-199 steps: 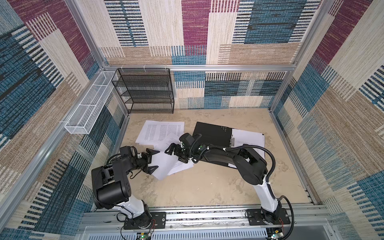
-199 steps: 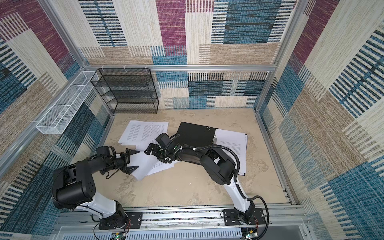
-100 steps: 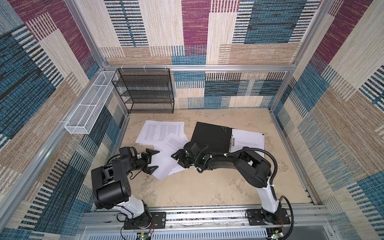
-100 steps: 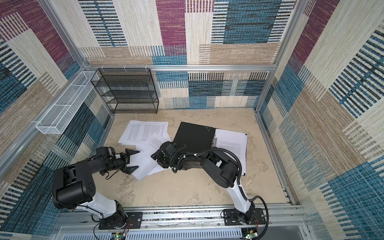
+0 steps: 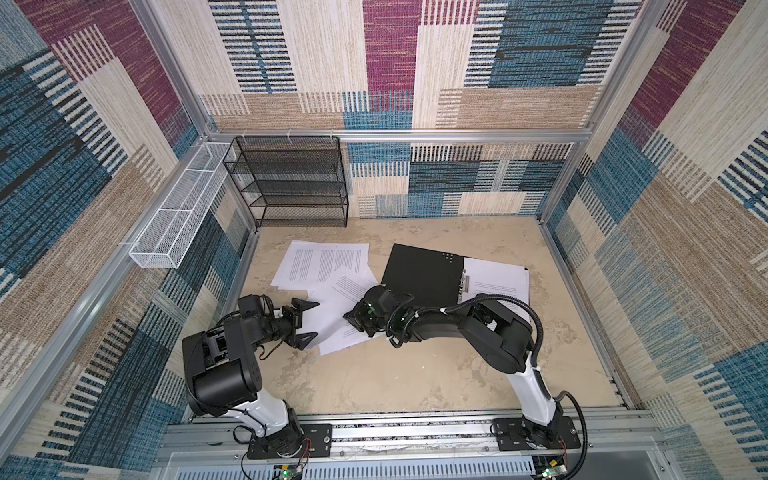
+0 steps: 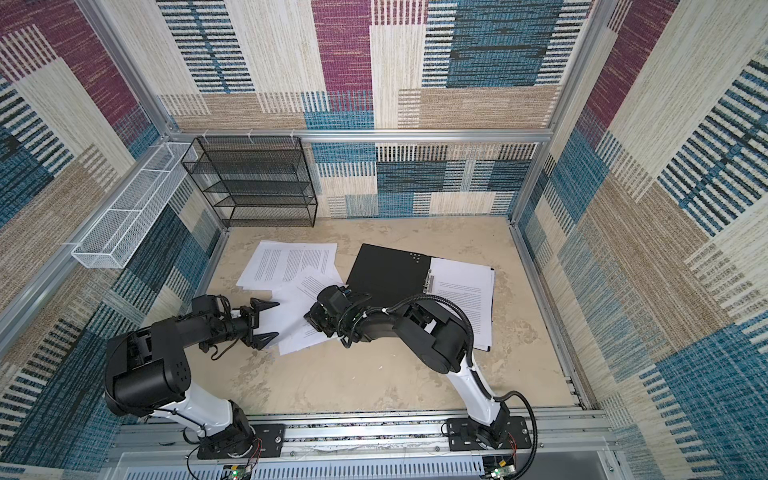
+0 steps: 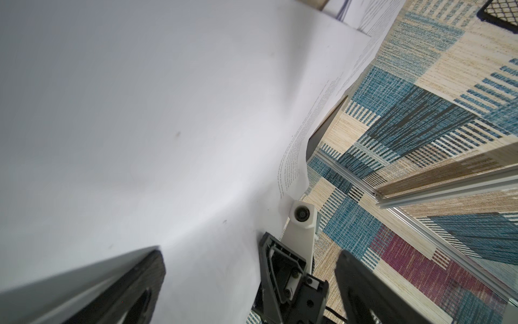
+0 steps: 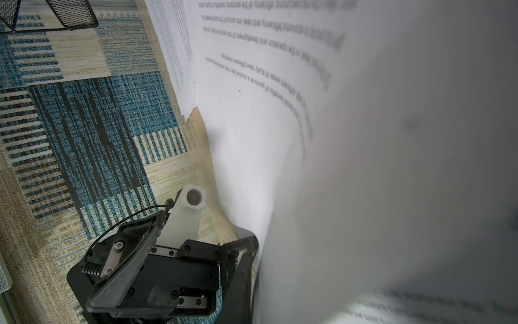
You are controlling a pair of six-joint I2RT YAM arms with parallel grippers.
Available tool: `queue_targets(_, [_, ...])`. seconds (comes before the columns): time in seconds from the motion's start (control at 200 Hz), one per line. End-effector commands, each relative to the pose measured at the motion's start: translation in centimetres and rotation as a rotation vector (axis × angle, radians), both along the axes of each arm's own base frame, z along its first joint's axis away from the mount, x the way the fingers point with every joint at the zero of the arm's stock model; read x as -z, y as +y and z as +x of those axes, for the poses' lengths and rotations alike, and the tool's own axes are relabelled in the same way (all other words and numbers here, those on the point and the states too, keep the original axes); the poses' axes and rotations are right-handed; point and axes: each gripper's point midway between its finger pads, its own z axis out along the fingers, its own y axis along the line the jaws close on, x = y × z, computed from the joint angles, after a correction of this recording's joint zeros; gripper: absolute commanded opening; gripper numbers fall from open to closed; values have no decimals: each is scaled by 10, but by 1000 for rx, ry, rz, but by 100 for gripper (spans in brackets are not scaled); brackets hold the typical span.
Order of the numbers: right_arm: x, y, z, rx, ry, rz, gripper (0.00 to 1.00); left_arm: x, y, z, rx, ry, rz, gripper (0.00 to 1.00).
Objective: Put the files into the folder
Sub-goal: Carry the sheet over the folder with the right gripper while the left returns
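The left fingers stand wide apart at the left edge of the loose files, arm low and bent. The right fingers, arm bent across the middle, are closed on one sheet, which curls up and hides one finger. Behind, the folder lies open on the surface, paper inside.

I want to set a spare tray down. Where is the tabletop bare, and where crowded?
Bare tabletop: the wide front strip between the base rail and the loose sheets; the back strip between the black rack and the folder. Crowded: the middle, where sheets overlap beside the folder.
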Motion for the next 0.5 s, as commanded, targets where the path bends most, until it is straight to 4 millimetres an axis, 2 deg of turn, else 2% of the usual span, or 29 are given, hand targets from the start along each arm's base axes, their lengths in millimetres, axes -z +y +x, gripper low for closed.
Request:
queue_targets(0.0, [-16,2,6,-2,-55,-8,0,39,21,-31,-24,227,201,100])
queue_targets(0.065, [-29,4,11,-35,-106,-35,0,14,19,-12,4,126,184,100])
queue_targets(0.125, [-45,3,17,-60,-161,-62,0,-17,19,2,41,30,196,100])
queue_targets(0.175, [-63,6,22,-116,-215,-61,0,-50,18,14,73,-62,214,100])
queue_targets(0.23, [-79,1,28,-150,-251,-74,0,-85,14,20,104,-149,246,99])
queue_targets(0.28, [-97,-6,31,-180,-307,-70,0,-106,7,22,122,-208,284,100])
queue_targets(0.361, [-120,-29,39,-205,-361,-93,0,-134,-5,22,137,-290,348,100])
queue_targets(0.496, [-161,-102,45,-239,-453,-117,0,-174,-30,30,222,-426,490,100])
